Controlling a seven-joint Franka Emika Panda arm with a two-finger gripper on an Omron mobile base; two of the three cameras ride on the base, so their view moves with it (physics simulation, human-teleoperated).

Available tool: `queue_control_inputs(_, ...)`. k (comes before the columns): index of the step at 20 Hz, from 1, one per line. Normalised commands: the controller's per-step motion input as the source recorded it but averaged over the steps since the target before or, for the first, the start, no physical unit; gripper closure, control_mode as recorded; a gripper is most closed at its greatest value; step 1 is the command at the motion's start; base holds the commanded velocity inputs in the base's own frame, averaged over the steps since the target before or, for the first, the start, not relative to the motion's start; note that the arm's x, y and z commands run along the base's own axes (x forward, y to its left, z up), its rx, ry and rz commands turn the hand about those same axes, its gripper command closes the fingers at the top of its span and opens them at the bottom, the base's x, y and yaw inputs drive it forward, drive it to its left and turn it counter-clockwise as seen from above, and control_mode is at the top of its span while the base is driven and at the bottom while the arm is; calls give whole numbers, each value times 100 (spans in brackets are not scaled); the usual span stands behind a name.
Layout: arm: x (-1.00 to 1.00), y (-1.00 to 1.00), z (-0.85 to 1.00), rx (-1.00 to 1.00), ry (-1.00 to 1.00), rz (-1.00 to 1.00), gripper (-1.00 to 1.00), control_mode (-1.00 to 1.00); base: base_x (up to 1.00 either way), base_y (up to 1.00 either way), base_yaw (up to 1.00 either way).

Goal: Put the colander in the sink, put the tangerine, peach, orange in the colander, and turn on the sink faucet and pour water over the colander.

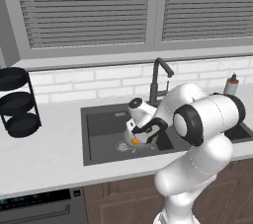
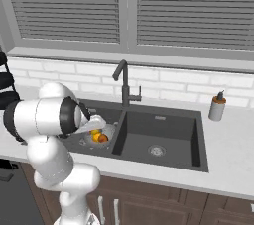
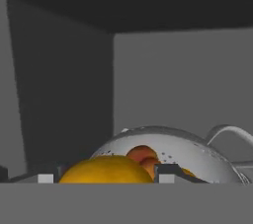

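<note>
Orange (image 3: 106, 169), clamped between gripper (image 3: 105, 178) tips just above colander (image 3: 197, 154) in left sink (image 1: 99, 124) basin: release off-centre risks it striking the rim or fruit inside and rolling out.

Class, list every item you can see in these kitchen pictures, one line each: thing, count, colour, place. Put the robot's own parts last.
sink: one, dark grey, two basins, set in the counter
colander: one, silver-grey, in the sink's left basin
fruit in colander: at least two, orange; exact number hidden
orange fruit: one, yellow-orange, between the finger tips above the colander
sink faucet: one, dark grey, behind the sink; no stream visible
soap bottle: one, beige, counter right of the sink
round rack: one, black, three shelves, counter left of the sink
counter: one, pale grey
window blinds: two panels, grey, above the backsplash
arm: one, white with dark joints
gripper: one, dark tips either side of the orange fruit
</note>
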Motion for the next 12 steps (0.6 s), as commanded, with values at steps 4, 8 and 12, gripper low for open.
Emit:
queue_control_inputs(4, 36, 0, -55, 0, -10, -2, 100, -100, 0, 0, 0)
queue_control_inputs(8, 39, 0, -45, 1, -4, -3, 100, -100, 0, 0, 0)
queue_control_inputs(12, 41, 9, -1, 6, 0, -14, -100, -100, 0, 0, 0)
